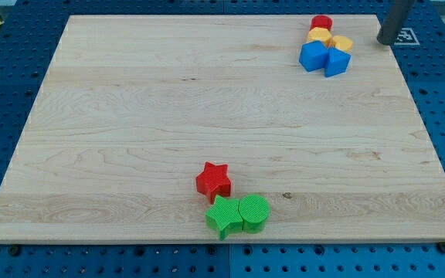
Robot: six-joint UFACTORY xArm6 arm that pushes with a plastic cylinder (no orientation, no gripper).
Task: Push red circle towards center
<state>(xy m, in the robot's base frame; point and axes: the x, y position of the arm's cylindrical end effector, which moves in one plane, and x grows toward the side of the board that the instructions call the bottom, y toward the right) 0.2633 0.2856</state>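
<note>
Rod entering from the view's top right corner, dark and thick, leaning a little to the view's left as it goes down. My tip point(385, 42) resting at the right edge of the wooden board point(168, 100), holding nothing, touching no block.

Red circle point(322, 22) near the board's top right corner, at the top of a tight cluster, to the view's left of my tip and a little higher, apart from it. Directly below the red circle, touching it: a yellow block point(319, 35), shape not clear. Beside that, to the view's right: a second yellow block point(342, 42), nearest to my tip. Below these, two blue blocks, one point(313, 56) on the left and one point(337, 62) on the right, pressed together.

Far away, near the board's bottom edge: red star point(213, 181), and just below it green star point(222, 217) touching green circle point(254, 213).
</note>
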